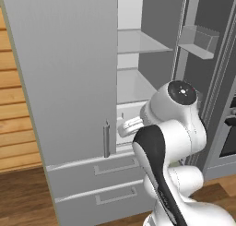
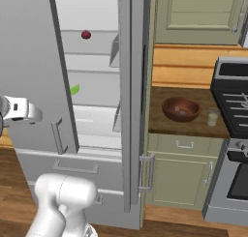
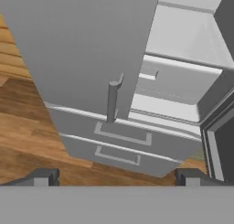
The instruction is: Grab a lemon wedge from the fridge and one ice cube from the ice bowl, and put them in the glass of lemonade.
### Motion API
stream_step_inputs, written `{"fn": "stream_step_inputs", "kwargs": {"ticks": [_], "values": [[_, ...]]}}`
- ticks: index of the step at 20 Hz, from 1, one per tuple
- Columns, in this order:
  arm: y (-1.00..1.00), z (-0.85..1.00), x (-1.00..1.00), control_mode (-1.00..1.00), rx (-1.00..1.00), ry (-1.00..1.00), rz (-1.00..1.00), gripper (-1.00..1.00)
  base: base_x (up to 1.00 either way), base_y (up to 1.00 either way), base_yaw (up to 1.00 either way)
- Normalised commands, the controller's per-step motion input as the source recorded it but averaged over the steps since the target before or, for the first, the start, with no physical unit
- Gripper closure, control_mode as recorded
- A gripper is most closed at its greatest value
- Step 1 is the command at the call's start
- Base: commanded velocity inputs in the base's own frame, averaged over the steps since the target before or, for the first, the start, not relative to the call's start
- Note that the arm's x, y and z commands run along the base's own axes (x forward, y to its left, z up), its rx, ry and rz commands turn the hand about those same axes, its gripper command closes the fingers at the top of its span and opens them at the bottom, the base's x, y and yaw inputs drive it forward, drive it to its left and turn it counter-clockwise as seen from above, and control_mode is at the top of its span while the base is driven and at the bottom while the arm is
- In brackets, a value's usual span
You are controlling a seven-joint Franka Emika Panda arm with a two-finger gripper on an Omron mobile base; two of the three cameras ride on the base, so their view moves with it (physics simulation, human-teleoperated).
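Closest to you in the hand view are the two dark finger tips of the gripper [image 3: 116,176], standing wide apart at the bottom corners with nothing between them, so the hand is empty. Beyond them you look at the fridge [image 3: 91,49]: its left door is shut, with a slim vertical bar handle [image 3: 112,101] at its lower inner edge, and the two lower drawers [image 3: 121,138] sit below, each with a flat pull. To the right of that door the compartment stands open, showing white shelves and a pale crisper bin. From the left base view the white arm [image 1: 170,142] rises in front of the fridge's open right half, with the wrist pointing toward the gap just right of the handle. In the right base view the right-hand door [image 2: 131,100] is swung out edge-on toward you, and inside you can pick out the lemon wedge [image 2: 74,89], a tiny yellow-green piece resting on a middle shelf close to the edge of the shut left door. A small red round fruit [image 2: 85,35] sits on a higher shelf (well above the wedge). Off to the right, on the brown wooden counter [image 2: 160,125] beside the fridge, the ice bowl [image 2: 181,109] rests upright, and the glass of lemonade [image 2: 211,116] stands just beside it toward the dark stove [image 2: 235,100]; I cannot make out any cubes in the bowl from here. Beige panelled cabinets [image 2: 181,170] run under the counter.
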Motion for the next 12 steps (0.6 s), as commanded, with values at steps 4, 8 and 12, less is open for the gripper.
{"fn": "stream_step_inputs", "kwargs": {"ticks": [4,8,12], "values": [[0.3,-0.67,0.63,-1.0,-0.02,0.0,0.0,-1.0,0.0,0.0,0.0],[0.23,-0.44,1.0,-1.0,0.01,0.01,0.02,-1.0,0.0,0.0,0.0],[0.31,-0.61,0.97,-1.0,0.02,0.04,0.09,-1.0,0.0,0.0,0.0]]}}
